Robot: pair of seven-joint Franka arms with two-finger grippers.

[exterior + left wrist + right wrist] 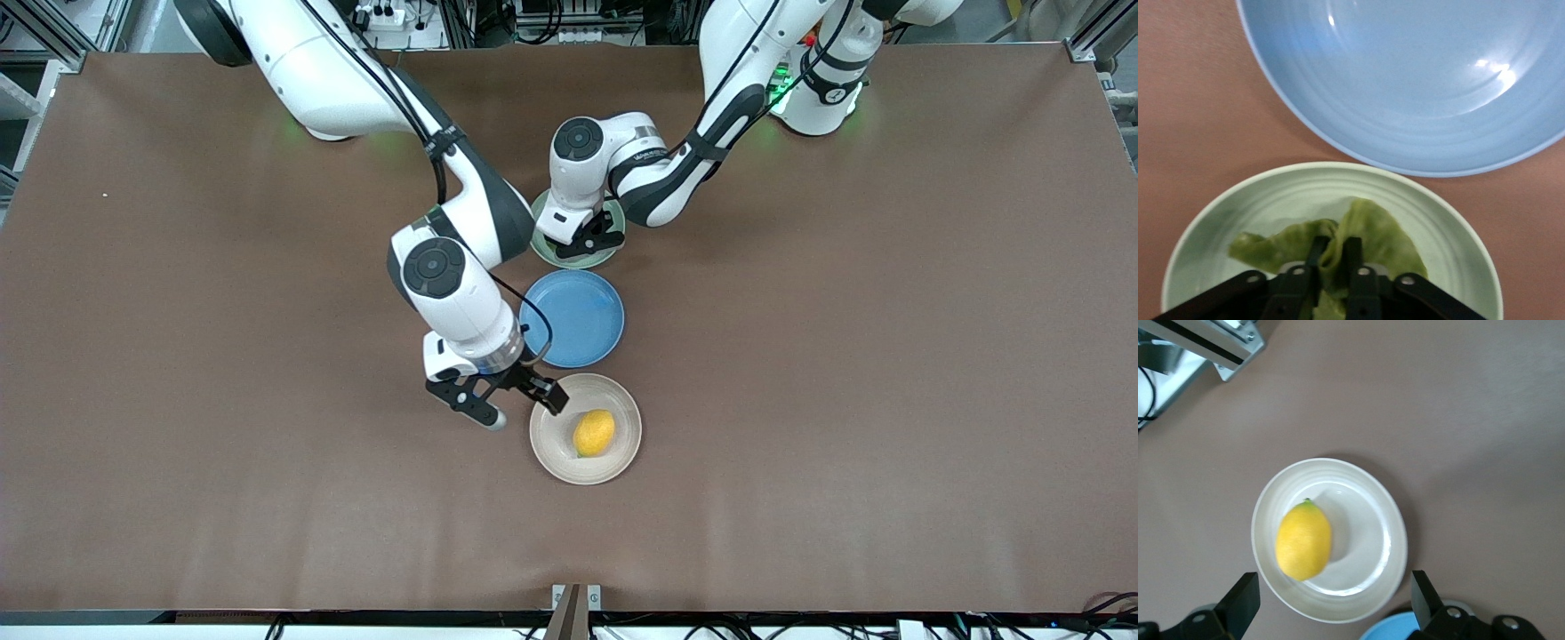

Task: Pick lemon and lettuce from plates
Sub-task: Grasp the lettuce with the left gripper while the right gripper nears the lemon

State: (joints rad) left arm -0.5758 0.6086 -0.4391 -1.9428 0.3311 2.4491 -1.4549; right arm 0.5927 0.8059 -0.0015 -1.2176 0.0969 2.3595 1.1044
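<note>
The lemon (594, 433) lies in the beige-cream plate (551, 440), the plate nearest the front camera. My right gripper (524, 404) is open and empty, high over that plate's rim toward the right arm's end. In the right wrist view the lemon (1304, 541) lies in the plate (1365, 533) just ahead of the open gripper (1333, 587). My left gripper (591, 240) is down in the mint green plate (556, 256). In the left wrist view it (1335, 245) is shut on a fold of the lettuce (1378, 230), which lies in the plate (1271, 200). The hand hides the lettuce in the front view.
An empty blue plate (573, 318) sits between the two other plates, close to both. It also shows in the left wrist view (1418, 80) and at the edge of the right wrist view (1398, 630). Bare brown table lies all around the plates.
</note>
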